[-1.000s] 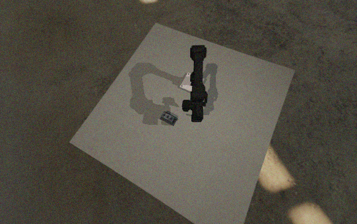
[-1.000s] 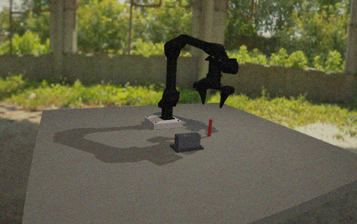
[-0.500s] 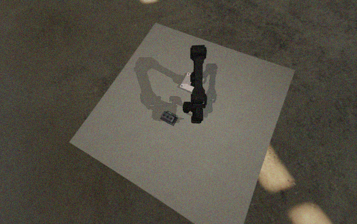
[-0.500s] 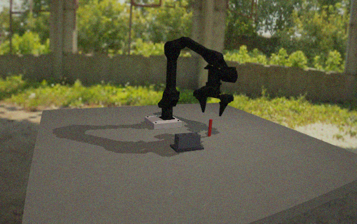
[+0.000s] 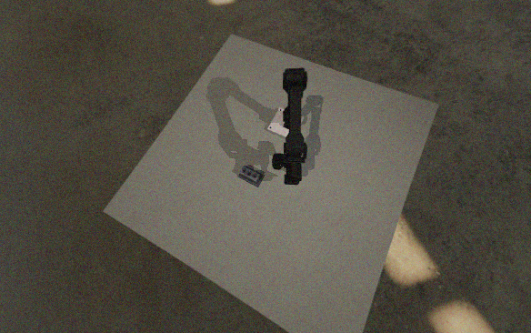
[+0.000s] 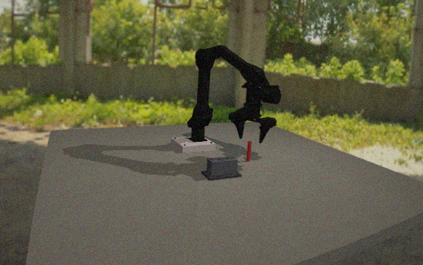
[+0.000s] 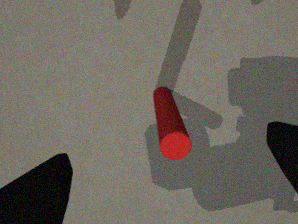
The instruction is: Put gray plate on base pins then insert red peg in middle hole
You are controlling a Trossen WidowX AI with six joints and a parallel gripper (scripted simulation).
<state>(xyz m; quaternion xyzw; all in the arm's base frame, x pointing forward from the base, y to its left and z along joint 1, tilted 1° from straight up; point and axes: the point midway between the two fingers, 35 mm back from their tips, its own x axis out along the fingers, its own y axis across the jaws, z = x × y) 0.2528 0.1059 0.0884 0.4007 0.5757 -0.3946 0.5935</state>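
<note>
The red peg (image 6: 248, 151) (image 7: 167, 117) stands upright on the table, right of the base in the exterior view; the arm hides it in the top view. My gripper (image 6: 250, 140) (image 7: 169, 148) is open and empty, pointing down just above the peg. In the wrist view the peg's top lies between the two fingers, touching neither. The gray plate (image 5: 253, 175) appears to lie flat on the dark base (image 5: 247, 181) (image 6: 222, 177), with round holes showing on top. The seam between plate and base is too dim to make out, and neither is in the wrist view.
The arm's white mounting block (image 5: 277, 130) (image 6: 199, 147) stands behind the base on the gray table (image 5: 291, 255) (image 6: 145, 224). Shadows of the arm fall across the mounting block, the base and the table around the peg.
</note>
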